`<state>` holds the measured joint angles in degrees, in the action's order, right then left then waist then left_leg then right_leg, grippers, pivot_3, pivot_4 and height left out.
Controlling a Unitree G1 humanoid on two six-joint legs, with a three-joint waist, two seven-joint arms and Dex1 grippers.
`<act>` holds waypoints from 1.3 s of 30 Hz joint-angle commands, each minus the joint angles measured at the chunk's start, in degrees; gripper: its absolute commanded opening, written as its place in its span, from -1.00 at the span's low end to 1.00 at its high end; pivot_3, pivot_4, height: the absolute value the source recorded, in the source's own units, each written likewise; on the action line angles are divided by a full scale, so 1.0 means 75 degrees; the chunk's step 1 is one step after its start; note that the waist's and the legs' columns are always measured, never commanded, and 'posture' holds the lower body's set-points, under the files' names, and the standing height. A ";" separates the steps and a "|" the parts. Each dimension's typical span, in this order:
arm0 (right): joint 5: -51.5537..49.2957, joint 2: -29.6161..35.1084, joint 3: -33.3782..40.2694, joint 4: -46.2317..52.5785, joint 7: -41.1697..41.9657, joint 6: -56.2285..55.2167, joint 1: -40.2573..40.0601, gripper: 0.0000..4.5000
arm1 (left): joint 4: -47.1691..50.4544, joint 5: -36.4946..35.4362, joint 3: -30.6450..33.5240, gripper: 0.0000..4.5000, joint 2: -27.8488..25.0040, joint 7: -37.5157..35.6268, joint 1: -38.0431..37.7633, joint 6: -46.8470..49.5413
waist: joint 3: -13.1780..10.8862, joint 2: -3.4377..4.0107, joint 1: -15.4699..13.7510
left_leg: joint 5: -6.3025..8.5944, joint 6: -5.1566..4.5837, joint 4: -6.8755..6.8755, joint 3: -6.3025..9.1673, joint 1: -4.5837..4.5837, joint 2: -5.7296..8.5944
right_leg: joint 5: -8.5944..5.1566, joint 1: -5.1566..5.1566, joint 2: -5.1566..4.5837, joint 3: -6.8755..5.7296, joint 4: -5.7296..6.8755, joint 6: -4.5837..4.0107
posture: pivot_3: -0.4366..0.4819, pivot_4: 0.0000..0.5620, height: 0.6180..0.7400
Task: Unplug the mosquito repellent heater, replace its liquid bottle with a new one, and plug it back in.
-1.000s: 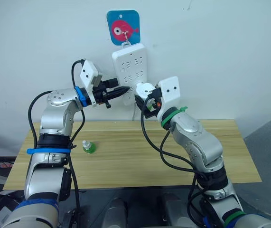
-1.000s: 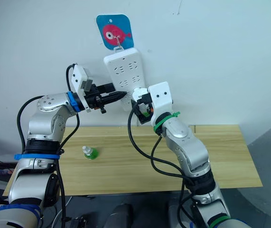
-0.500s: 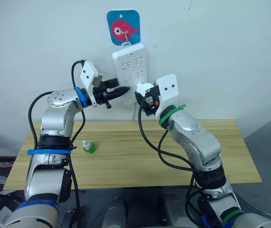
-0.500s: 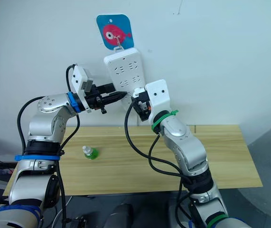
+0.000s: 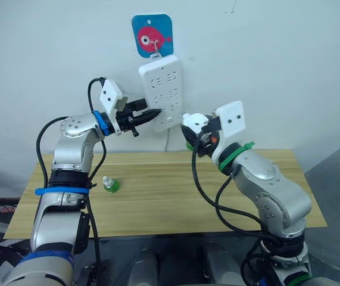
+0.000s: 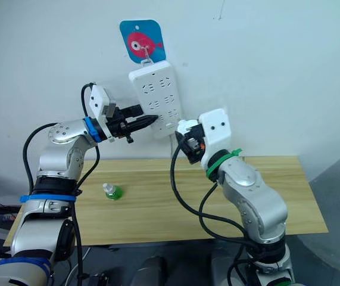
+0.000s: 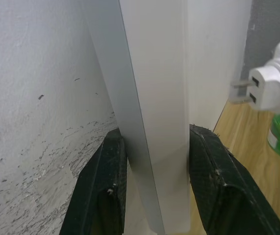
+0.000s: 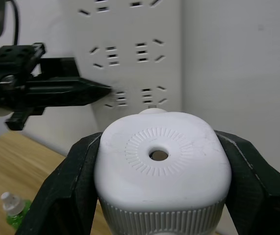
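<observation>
The right gripper (image 5: 195, 132) moves away from the power strip (image 5: 159, 92), toward 4 o'clock, and takes the heater (image 5: 193, 123) with it. The heater is now out of its socket and apart from the strip. The strip hangs about as tilted as before.

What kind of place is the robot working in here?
Probably an indoor test or lab setup rather than a lived-in room: a plain white wall, a bare wooden table, and a power strip hung from a fish-picture hook.
</observation>
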<state>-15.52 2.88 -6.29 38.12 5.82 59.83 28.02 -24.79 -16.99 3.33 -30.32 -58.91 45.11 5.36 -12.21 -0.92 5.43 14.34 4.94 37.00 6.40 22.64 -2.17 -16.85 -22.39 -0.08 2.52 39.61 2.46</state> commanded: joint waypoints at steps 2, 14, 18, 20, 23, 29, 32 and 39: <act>-0.0345 -0.0095 0.0669 0.0379 -0.0004 0.0051 0.0116 0.32 | 0.0080 0.0484 0.0374 0.17 -0.0748 0.0609 -0.0426 -0.0395 | -0.0002 0.0004 0.0171 | 0.0000 0.0000 -0.0008 0.0000 -0.0002 -0.0003 | -0.0003 -0.0009 0.0002 0.0003 0.0009 -0.0005 | -0.44 -0.38 0.75; -0.0920 -0.0502 0.1420 0.0198 -0.0033 -0.0073 0.0235 0.32 | 0.3291 -0.0740 0.0975 1.00 -0.2202 -0.0144 -0.2667 0.1053 | -0.0008 0.0014 0.0407 | 0.0000 0.0000 -0.0038 -0.0024 0.0059 -0.0043 | -0.0023 -0.0124 0.0029 0.0015 0.0055 -0.0036 | -0.36 -0.36 0.75; -0.1471 -0.0896 0.2037 0.0158 -0.0093 -0.0011 0.0332 0.32 | 0.4948 -0.1092 0.0475 1.00 -0.2176 -0.0223 -0.3468 0.1806 | -0.0008 0.0014 0.0310 | 0.0000 0.0001 -0.0041 -0.0025 0.0060 -0.0039 | -0.0024 -0.0122 0.0025 0.0014 0.0052 -0.0038 | -0.38 -0.35 0.75; -0.1763 -0.1096 0.2321 0.0136 -0.0214 0.0058 0.0355 0.32 | 0.5461 -0.1101 0.0247 1.00 -0.2038 -0.0136 -0.3666 0.1899 | -0.0008 0.0014 0.0311 | 0.0000 0.0001 -0.0038 -0.0032 0.0058 -0.0038 | -0.0024 -0.0121 0.0023 0.0023 0.0051 -0.0038 | -0.38 -0.35 0.75; -0.2680 -0.1845 0.3082 0.0083 -0.0681 0.0196 0.0408 0.32 | 0.5480 -0.1079 -0.0026 1.00 -0.1111 0.0660 -0.3254 0.1920 | -0.0008 0.0014 0.0272 | 0.0000 0.0001 -0.0035 -0.0032 0.0054 -0.0037 | -0.0024 -0.0117 0.0024 0.0022 0.0056 -0.0038 | -0.40 -0.36 0.75; -0.4983 -0.2597 0.4057 -0.0223 -0.2171 -0.0039 0.0439 0.32 | 0.5140 -0.0791 -0.0694 1.00 0.0287 0.1211 -0.2620 0.1424 | -0.0008 0.0015 0.0340 | 0.0000 0.0000 -0.0028 -0.0037 0.0057 -0.0038 | -0.0023 -0.0117 0.0027 0.0025 0.0055 -0.0038 | -0.45 -0.37 0.75; -0.6103 -0.2499 0.4081 -0.0425 -0.2924 -0.0378 0.0339 0.32 | 0.4830 -0.0724 -0.0868 1.00 0.0782 0.1378 -0.2318 0.1273 | -0.0007 0.0017 0.0417 | 0.0001 -0.0001 -0.0032 -0.0038 0.0055 -0.0041 | -0.0023 -0.0118 0.0032 0.0027 0.0057 -0.0038 | -0.48 -0.38 0.75; -0.8412 -0.2020 0.3441 -0.0677 -0.4347 -0.1468 0.0117 0.32 | 0.3943 -0.0547 -0.1122 1.00 0.1580 0.1369 -0.1754 0.0642 | -0.0006 0.0018 0.0549 | 0.0001 -0.0002 -0.0033 -0.0040 0.0055 -0.0045 | -0.0023 -0.0118 0.0042 0.0032 0.0060 -0.0038 | -0.51 -0.41 0.75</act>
<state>-74.50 -8.55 20.85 31.84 -25.32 51.38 29.85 4.27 -21.19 -5.39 -18.94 -48.90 30.79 11.85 -12.26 -0.79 9.55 14.35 4.93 36.76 6.10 23.05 -2.51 -17.03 -23.27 0.23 2.76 40.06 2.17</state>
